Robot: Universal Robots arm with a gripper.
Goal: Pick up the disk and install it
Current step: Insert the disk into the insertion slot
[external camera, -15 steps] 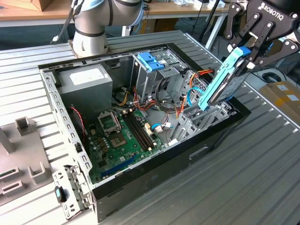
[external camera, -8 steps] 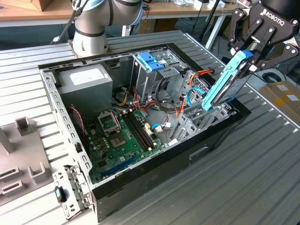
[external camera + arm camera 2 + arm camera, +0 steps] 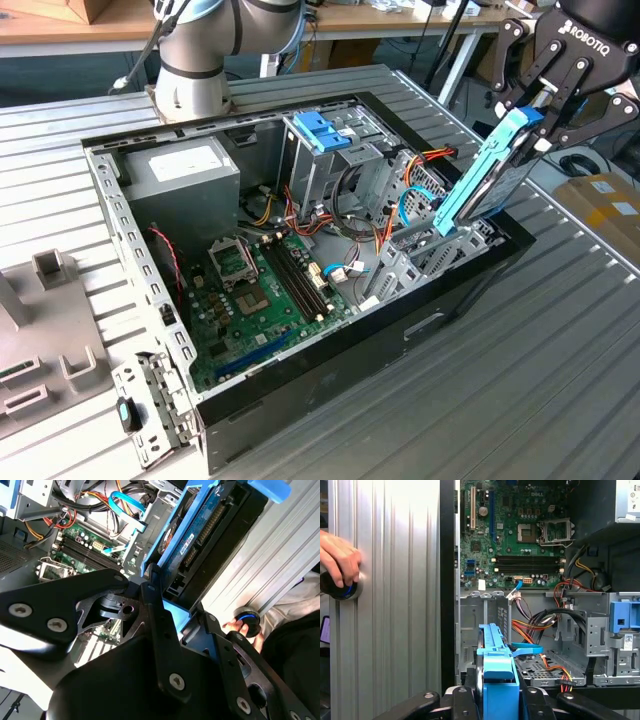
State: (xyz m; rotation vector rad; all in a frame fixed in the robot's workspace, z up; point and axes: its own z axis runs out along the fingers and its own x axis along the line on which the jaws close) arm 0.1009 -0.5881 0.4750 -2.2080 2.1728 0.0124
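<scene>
1. Under everything, the ribbed metal bench (image 3: 560,330) carries an open computer case (image 3: 330,385) lying on its side.
2. Inside the case, a green motherboard (image 3: 265,295) covers the floor, with a tall metal cage (image 3: 330,160) topped by a blue handle behind it.
3. At the case's edge on the exterior view's right, the disk (image 3: 490,180) hangs tilted in its blue carrier. Its lower end reaches the grey drive bay (image 3: 430,255); whether it is seated I cannot tell.
4. The black tool (image 3: 530,125) pinches the disk's upper end, its fingers pressed against the blue rail.
5. In the first wrist view, a person's hand (image 3: 340,555) rests on a round black knob (image 3: 340,587) beside the bench.
</scene>
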